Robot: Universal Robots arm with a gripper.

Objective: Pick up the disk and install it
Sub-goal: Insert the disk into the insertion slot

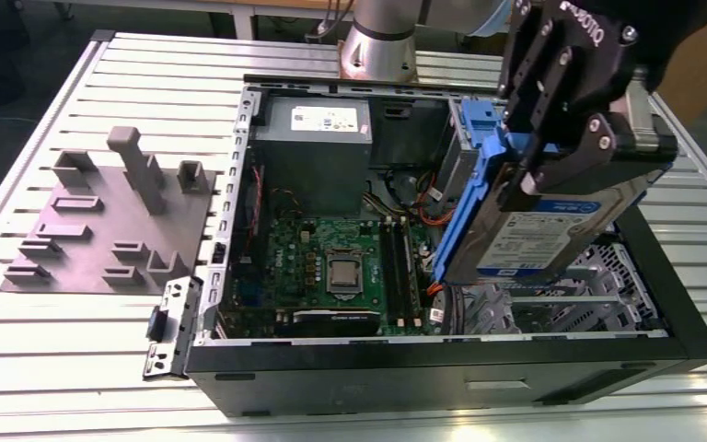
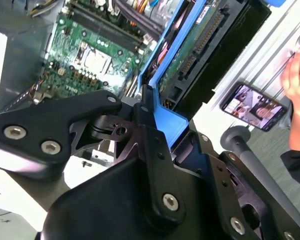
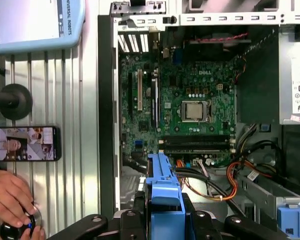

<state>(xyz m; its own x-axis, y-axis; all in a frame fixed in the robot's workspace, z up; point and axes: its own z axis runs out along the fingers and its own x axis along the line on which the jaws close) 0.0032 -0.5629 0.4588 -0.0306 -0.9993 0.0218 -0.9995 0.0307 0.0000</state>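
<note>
The disk [image 1: 548, 226], silver with a white-and-blue label and blue rails, hangs on edge above the right side of the open computer case [image 1: 452, 368]. My gripper [image 1: 559, 161] is shut on its upper edge, black fingers on both faces. The disk's lower end is level with the grey drive cage [image 1: 562, 308] and just above it. In the second wrist view the disk's [image 2: 200, 40] green circuit-board side and blue rail run away from the gripper [image 2: 150, 117]. In the first wrist view the blue rail [image 3: 162, 182] rises from the gripper [image 3: 162, 217] over the case's inside.
The motherboard [image 1: 329, 267] lies in the case beside a grey power supply box [image 1: 317, 129]. A blue latch [image 1: 477, 115] sits behind the disk. A grey fixture plate with upright blocks [image 1: 108, 216] stands at the exterior view's left. A hand [image 3: 10, 197] and a phone [image 3: 25, 143] lie beside the case.
</note>
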